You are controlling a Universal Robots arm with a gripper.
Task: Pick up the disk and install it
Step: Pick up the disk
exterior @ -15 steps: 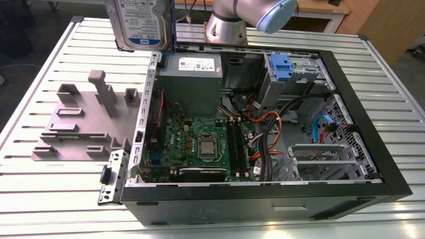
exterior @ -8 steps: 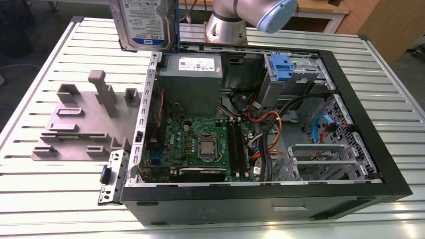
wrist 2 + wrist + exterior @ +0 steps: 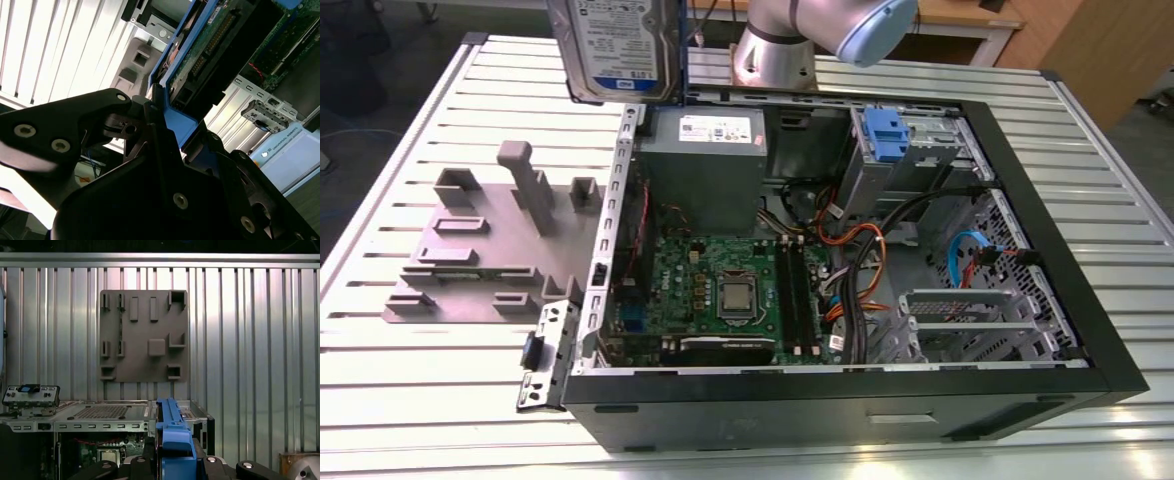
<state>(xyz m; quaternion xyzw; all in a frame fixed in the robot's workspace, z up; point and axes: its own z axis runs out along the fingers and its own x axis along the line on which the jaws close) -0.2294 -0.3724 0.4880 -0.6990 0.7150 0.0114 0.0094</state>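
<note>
Hand (image 3: 152, 116) is closed on the disk (image 3: 616, 48), gripping it by the blue carrier bracket. In the second wrist view the black fingers (image 3: 87, 122) pinch the blue frame from both sides, and the disk (image 3: 200, 47) runs away from them w/ its circuit-board side showing. In the first wrist view the hand (image 3: 173, 462) holds the disk (image 3: 172, 432) edge-on to the cam.

Exterior view: disk is off the bench (image 3: 440, 400), up in the air at approx 11 o'clock from the centre of the open PC case (image 3: 1067, 300). It stands on edge, label side to the cam, blue frame along its 3 o'clock side, clear of case and block. Robot arm (image 3: 807, 35) sits at 12 o'clock, behind the case.

Grey holder block (image 3: 480, 250) lies flat on the bench at 9 o'clock of the case, just beside its wall.

Inside the case:
- PSU (image 3: 704, 150) at approx 11 o'clock
- blue caddy (image 3: 883, 130) in the drive bay at 1 o'clock
- motherboard (image 3: 720, 290) at approx 7 o'clock
- orange + blue cables (image 3: 861, 250) btwn the board and the metal cage at 4 o'clock

First wrist view also takes in the block (image 3: 145, 335) lying on the bench slats (image 3: 250, 340), w/ the case's frame (image 3: 100, 412) btwn block and hand.
</note>
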